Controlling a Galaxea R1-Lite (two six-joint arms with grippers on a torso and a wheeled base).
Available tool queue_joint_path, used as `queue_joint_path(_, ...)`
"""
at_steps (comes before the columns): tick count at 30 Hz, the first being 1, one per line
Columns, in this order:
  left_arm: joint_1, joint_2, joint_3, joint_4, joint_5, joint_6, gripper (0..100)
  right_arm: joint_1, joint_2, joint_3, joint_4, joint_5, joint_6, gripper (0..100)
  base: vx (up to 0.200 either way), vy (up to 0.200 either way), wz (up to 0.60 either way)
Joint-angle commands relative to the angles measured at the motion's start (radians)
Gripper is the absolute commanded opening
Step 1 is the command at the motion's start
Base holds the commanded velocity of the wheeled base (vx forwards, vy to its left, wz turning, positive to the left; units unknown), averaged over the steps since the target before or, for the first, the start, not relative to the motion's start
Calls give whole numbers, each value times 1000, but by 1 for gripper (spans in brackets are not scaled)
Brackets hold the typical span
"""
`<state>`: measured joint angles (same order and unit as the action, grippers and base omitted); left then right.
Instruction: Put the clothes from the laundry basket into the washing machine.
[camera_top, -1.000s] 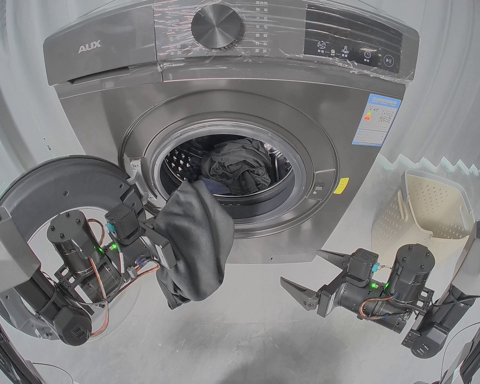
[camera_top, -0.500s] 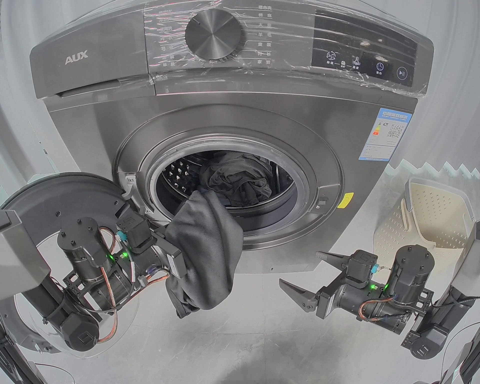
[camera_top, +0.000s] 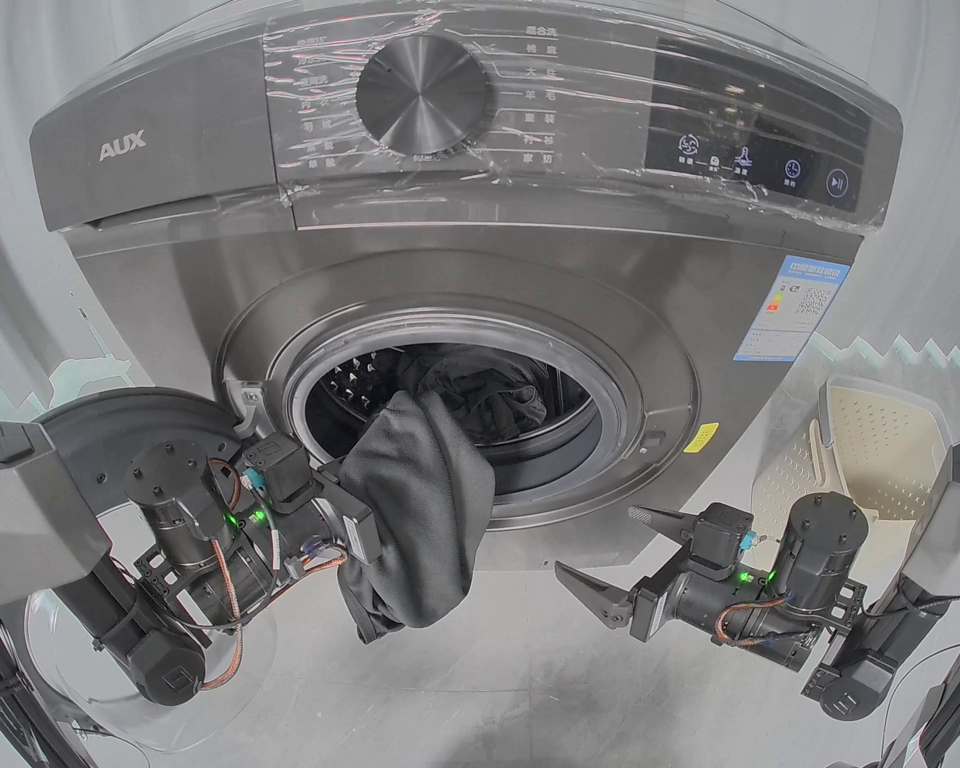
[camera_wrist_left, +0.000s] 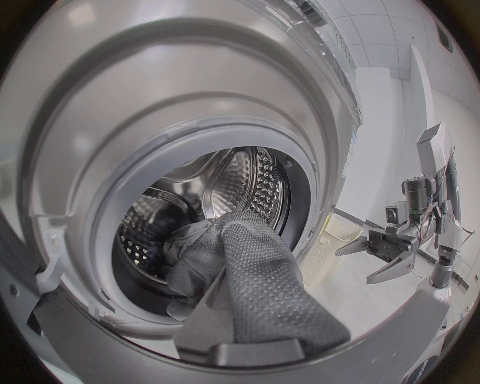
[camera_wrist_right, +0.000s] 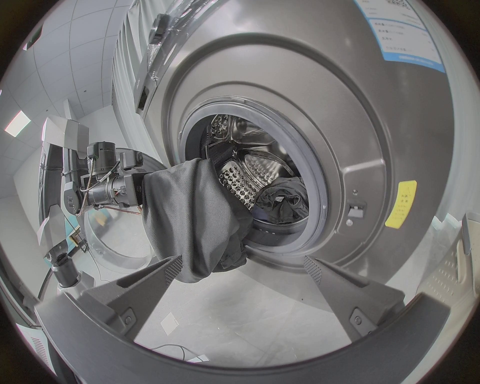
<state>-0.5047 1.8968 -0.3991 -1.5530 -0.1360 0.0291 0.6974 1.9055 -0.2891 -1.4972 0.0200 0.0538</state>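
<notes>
The grey washing machine stands with its round door swung open to the left. My left gripper is shut on a dark grey garment, which hides its fingers. The garment's top leans into the drum opening at the lower left rim and the rest hangs down outside. The left wrist view has this dark grey garment draped toward the drum. A black bundle of clothes lies inside the drum. My right gripper hangs open and holds nothing, low to the right of the opening.
A cream perforated laundry basket stands upright at the far right beside the machine; no clothes show in the part I see. Bare grey floor spreads below both arms. The open door sits close behind my left arm.
The head camera has come closer to the machine, which looms larger. The left gripper with the grey garment has edged right and further into the opening. The right gripper has moved forward at the same height.
</notes>
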Motion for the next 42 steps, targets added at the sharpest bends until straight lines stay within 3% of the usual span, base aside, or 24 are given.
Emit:
queue_joint_path(1,-11,5,3,-1,-1,0,0,2,1,1,0,0,0,100,0,0,0)
queue_joint_path(10,-26,11,3,-2,1,-2,0,8,-5,13,0,0,-2,100,0,0,0)
queue_joint_path(19,-153,73,13,1,-2,-14,0,74,-26,53,0,-3,-2,100,0,0,0)
queue_joint_path(24,-153,148,-9,1,-8,-29,0,82,-28,53,0,-3,-2,100,0,0,0)
queue_joint_path(34,-64,372,-360,1,3,-78,0,93,-28,53,0,-3,-2,100,0,0,0)
queue_joint_path(42,-51,475,-540,5,41,-81,0,94,-28,53,0,-3,-2,100,0,0,0)
